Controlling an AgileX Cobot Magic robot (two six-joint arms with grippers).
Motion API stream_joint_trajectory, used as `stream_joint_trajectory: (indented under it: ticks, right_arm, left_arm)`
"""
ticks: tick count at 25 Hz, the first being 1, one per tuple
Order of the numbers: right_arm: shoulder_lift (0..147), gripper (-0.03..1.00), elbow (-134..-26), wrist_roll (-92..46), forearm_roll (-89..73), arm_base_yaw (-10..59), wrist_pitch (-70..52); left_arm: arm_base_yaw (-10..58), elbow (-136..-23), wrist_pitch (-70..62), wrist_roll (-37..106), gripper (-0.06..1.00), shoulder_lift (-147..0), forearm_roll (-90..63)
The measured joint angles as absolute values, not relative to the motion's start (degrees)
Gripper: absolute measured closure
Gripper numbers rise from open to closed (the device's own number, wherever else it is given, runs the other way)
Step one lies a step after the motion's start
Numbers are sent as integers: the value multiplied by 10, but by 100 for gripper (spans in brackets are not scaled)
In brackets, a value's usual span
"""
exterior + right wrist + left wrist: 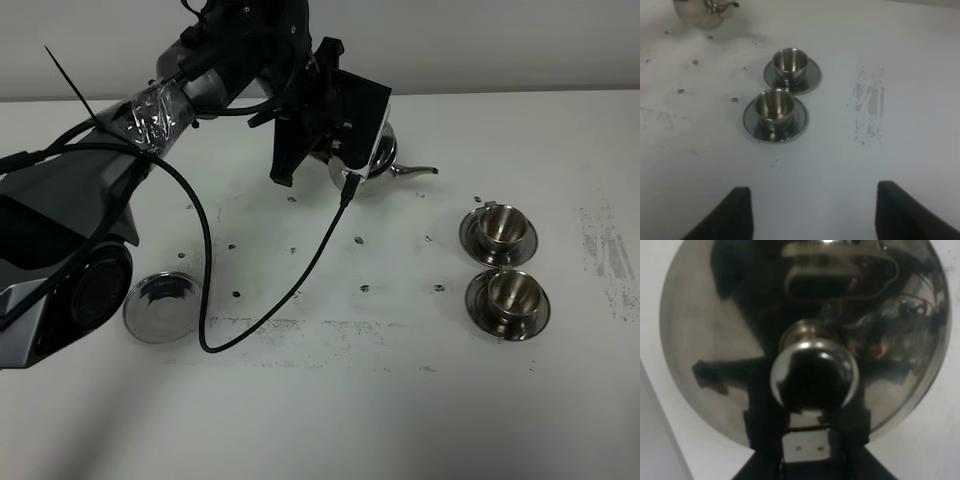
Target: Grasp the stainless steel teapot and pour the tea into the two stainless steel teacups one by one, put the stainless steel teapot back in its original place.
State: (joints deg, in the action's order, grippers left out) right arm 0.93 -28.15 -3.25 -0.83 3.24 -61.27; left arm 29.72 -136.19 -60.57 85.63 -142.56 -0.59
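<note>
The stainless steel teapot [380,160] is held up over the back middle of the white table, spout [415,171] pointing right. My left gripper [805,447] grips it by its handle. The left wrist view is filled by the domed lid [705,340] with its knob [814,377] and the loop handle [840,270]. The jaws are closed on the handle. The two stainless steel teacups [498,228] [507,295] sit on saucers at the right, one behind the other. No tea shows. My right gripper [812,210] is open and empty, well back from the cups [774,106].
A round steel dish [160,307] lies at the left, next to the left arm's base. A black cable [205,250] loops down from the arm onto the table. A scuffed patch [605,250] marks the table's right side.
</note>
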Motion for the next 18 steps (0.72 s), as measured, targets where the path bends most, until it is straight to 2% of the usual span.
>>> stream_joint_trajectory:
  ticks: [18]
  right_arm:
    - [9,46,-281,-32,-8,32,-613]
  left_arm:
    - [332,-1362,-505,879,76,-1452,-22]
